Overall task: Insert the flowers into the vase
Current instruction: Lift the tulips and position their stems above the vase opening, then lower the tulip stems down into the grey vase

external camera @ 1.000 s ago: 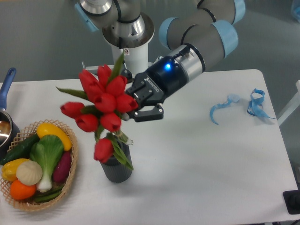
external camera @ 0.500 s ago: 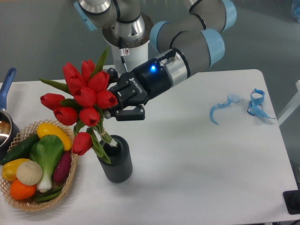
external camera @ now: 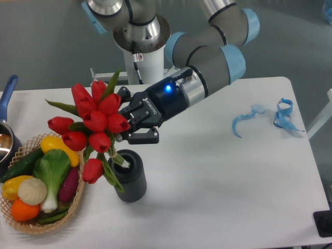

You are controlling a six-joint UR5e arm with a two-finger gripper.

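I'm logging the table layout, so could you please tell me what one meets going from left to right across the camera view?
Blue-handled pot → woven wicker basket of toy vegetables → dark grey ribbed vase → curled blue strip → knotted blue ribbon. The red tulips and the gripper overlap the basket and vase, so they are omitted.

left of the vase (external camera: pixel 128 176) we see the wicker basket (external camera: pixel 78 199) crowding close; right of it the tabletop (external camera: pixel 218 187) lies open, blue ribbons (external camera: pixel 270 116) far off.
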